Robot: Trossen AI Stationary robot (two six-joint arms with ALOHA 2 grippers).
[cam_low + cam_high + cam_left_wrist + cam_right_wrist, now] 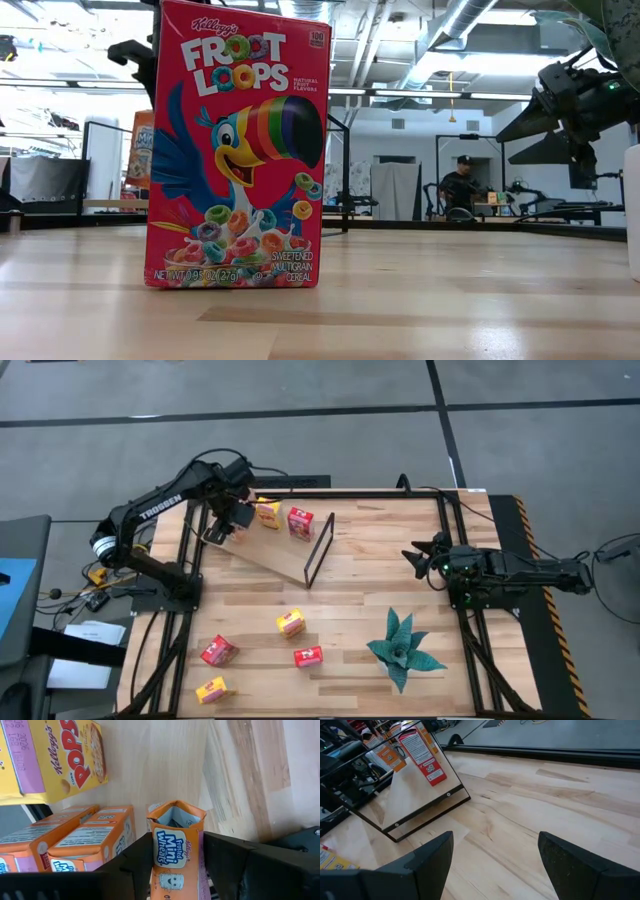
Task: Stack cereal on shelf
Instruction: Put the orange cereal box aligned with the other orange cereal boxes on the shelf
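Observation:
My left gripper [228, 523] hangs over the left end of the shelf [262, 550], a light board with a black frame [318, 548] at its right end. It is opening around an orange Mini Wheats box [175, 845]. Two more orange boxes [70, 845] lie side by side next to it, and a yellow Pops box [65, 755] is beyond them. A yellow box [268, 513] and a red box [300, 523] stand on the board. My right gripper [418, 554] waits open at the table's right side, facing the frame [420, 805]. My left gripper has the orange Mini Wheats box between its two fingers [130, 862], one on each side of the box's body [175, 870]. The fingers come almost straight down from above. The box's crumpled end [175, 815] sticks out past them. Whether it touches the board I cannot tell.
Several loose boxes lie on the near part of the table: yellow [290, 622], red [218, 651], red [308, 656], yellow [211, 689]. A green artificial plant [403, 647] sits near right. A Froot Loops box [235, 150] stands close before the low camera. A person [458, 185] is far behind.

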